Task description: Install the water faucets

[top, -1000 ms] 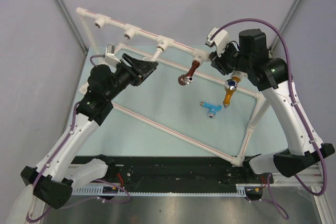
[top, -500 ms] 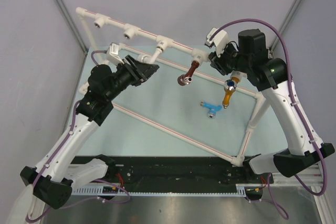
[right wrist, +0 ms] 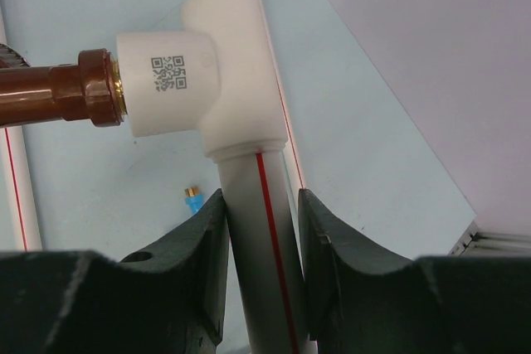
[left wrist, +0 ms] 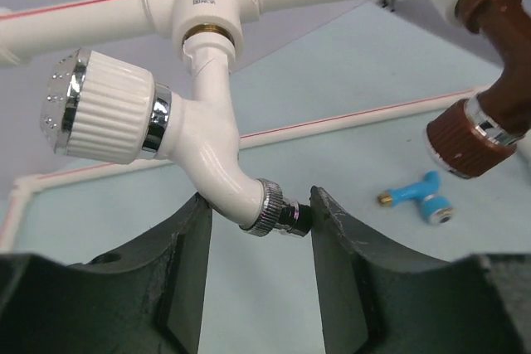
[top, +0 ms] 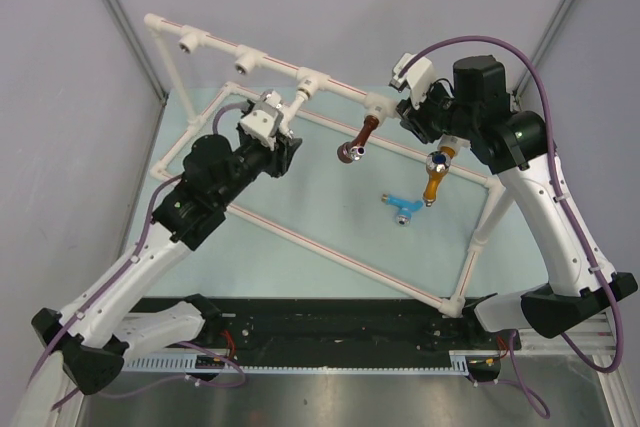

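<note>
The white faucet (left wrist: 207, 122) hangs from a tee socket (left wrist: 203, 2) of the pipe frame; it also shows in the top view (top: 298, 103). My left gripper (left wrist: 257, 221) (top: 286, 135) is shut on its spout, one finger on the white body and the other on the dark tip. The brown faucet (top: 358, 139) (left wrist: 489, 64) sits in the neighbouring tee (right wrist: 216, 72). My right gripper (right wrist: 261, 238) (top: 412, 119) is shut on the white pipe (right wrist: 257, 205) just past that tee. The orange-yellow faucet (top: 437, 175) hangs below my right wrist. The light blue faucet (top: 400, 205) (left wrist: 419, 201) lies loose on the table.
The white pipe frame (top: 330, 247) spans the pale table, with a raised top rail (top: 220, 45) holding two open tee sockets at its left. Grey walls close in on both sides. A black rail runs along the near edge (top: 330, 332).
My left wrist has rolled over in place at the white faucet's spout. The right arm and the other faucets have not moved.
</note>
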You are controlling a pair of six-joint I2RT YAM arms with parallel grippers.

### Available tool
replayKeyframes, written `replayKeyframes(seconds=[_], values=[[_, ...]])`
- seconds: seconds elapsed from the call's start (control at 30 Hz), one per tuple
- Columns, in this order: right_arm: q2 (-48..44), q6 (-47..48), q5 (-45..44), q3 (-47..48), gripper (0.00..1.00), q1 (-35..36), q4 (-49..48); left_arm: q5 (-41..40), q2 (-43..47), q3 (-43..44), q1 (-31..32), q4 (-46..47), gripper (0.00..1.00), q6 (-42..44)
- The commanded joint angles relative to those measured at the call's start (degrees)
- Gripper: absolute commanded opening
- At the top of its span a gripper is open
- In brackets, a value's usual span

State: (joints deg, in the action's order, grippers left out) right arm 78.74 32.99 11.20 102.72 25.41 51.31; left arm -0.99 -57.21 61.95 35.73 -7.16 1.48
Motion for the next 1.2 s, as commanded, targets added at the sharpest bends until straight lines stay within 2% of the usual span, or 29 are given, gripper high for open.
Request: replayKeyframes(seconds=[0.0,0.23,0.4,0.47,0.5,0.53,0.6,0.63,0.73,0.83,1.1,1.17], values=[[0.45,-5.04,-3.47,-0.68,0.0,0.08,2.39,-7.51,0.96,0.01,2.41,1.45,0.0,28.47],[0.45,-5.04,-3.64,-0.59,0.0,0.08,2.57,-20.35,-1.59,-3.85,10.67,3.37,0.02,53.5],[0.54,-4.96,-3.73,-0.41,0.0,0.17,2.57,-22.65,-1.85,-6.06,12.53,5.84,0.08,60.13],[0.54,-4.96,-3.73,-0.32,0.0,0.17,2.66,-22.91,-1.5,-5.79,12.97,5.93,0.18,61.19],[0.54,-4.96,-3.73,-0.32,0.0,0.17,2.74,-22.91,-1.33,-5.79,13.4,6.01,0.26,61.19],[0.54,-4.96,-3.73,-0.32,0.0,0.17,2.66,-22.91,-0.54,-5.62,13.49,6.36,0.46,60.58],[0.63,-4.87,-3.73,-0.32,0.0,0.17,2.65,-21.51,0.43,-4.92,13.67,6.81,0.59,58.74],[0.71,-4.87,-3.73,-0.32,0.0,0.25,2.66,-20.9,0.96,-4.48,13.67,6.89,0.7,55.6],[0.8,-4.96,-3.73,-0.32,0.0,0.26,2.57,-18.87,3.06,-2.46,13.67,6.98,0.84,47.52],[0.89,-4.96,-3.64,-0.32,0.0,0.34,2.74,-16.06,5.52,-0.26,13.67,6.89,0.93,38.39],[1.15,-4.96,-3.73,-0.41,0.0,0.43,2.74,-15.09,9.39,2.64,13.41,6.81,0.98,13.14],[1.33,-4.96,-3.73,-0.41,0.0,0.52,2.74,-16.14,9.57,2.91,12.79,6.02,1.0,3.74]])
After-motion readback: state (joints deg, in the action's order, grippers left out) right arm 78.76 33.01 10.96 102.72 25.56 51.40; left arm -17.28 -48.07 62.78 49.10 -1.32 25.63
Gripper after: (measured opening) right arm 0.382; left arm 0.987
